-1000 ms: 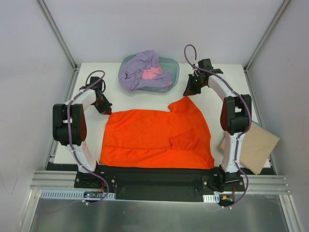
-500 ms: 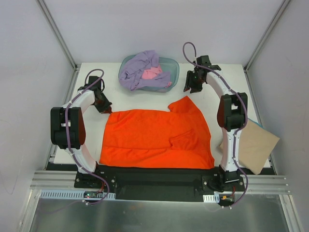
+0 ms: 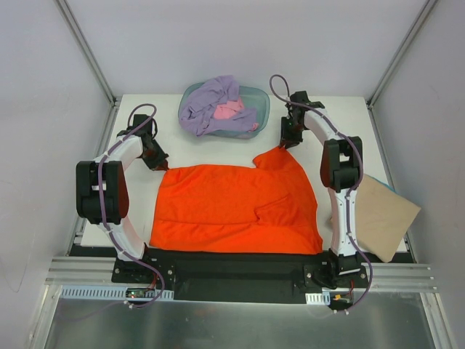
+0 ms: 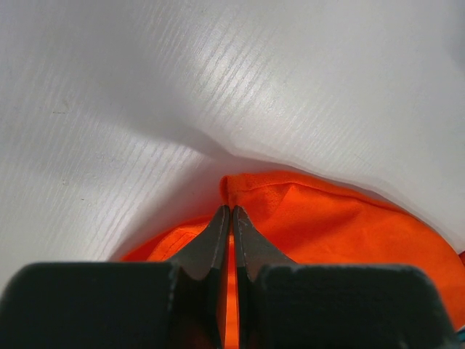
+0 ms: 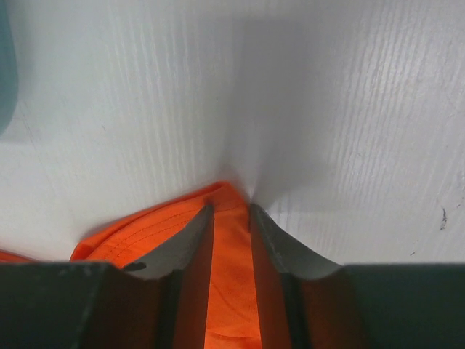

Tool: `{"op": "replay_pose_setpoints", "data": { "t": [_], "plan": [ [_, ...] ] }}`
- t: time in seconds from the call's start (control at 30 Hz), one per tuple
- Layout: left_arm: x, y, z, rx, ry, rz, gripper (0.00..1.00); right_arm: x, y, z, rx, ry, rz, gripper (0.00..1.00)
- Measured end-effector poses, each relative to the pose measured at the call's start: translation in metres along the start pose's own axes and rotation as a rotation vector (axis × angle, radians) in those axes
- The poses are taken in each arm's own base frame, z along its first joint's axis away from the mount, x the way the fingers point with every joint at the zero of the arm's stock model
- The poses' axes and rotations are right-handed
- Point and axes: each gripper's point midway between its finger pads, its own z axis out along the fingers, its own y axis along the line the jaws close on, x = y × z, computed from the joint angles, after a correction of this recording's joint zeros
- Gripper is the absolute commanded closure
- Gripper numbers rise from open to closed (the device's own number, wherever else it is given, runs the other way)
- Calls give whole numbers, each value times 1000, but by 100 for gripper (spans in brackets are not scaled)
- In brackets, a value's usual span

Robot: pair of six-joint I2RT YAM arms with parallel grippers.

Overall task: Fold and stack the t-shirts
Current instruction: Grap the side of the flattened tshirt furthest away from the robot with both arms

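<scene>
Left claw (image 4: 231, 212) tight on orange-red t-shirt (image 4: 327, 218)

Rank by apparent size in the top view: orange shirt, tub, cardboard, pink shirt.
1. Orange shirt.
2. Tub and cardboard: too alike to rank, cardboard partly hidden.
3. Pink shirt, only a small patch showing.
</scene>
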Motion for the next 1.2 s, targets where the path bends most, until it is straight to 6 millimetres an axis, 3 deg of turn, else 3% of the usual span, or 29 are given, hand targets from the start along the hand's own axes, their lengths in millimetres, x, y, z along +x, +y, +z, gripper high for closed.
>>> {"op": "replay_pose_setpoints", "data": {
  "t": [0.03, 0.1, 0.43, 0.57, 0.67, 0.8, 1.07, 1.2],
  "plan": [
    [0, 0, 0, 1, 0, 0, 100, 1, 1, 0, -1, 2, -4, 78],
    [0, 0, 0, 0, 0, 0, 100, 2, 2, 1, -7, 6, -13, 98],
    [4, 2, -1, 5, 0, 0, 100, 20, 34, -1, -114, 32, -93, 99],
    [7, 1, -8, 21, -7, 2, 100, 26, 45, -20, -133, 2, -126, 99],
    [10, 1, -14, 35, -14, 4, 100, 32, 53, -46, -167, -35, -145, 99],
    [16, 2, -22, 53, -25, 7, 100, 58, 59, -77, -194, -72, -174, 99],
    [43, 7, -38, 83, -29, 37, 100, 133, 66, -110, -182, -66, -248, 99],
    [53, 12, -47, 99, -47, 42, 100, 154, 61, -133, -173, -116, -257, 99]
  ]
}}
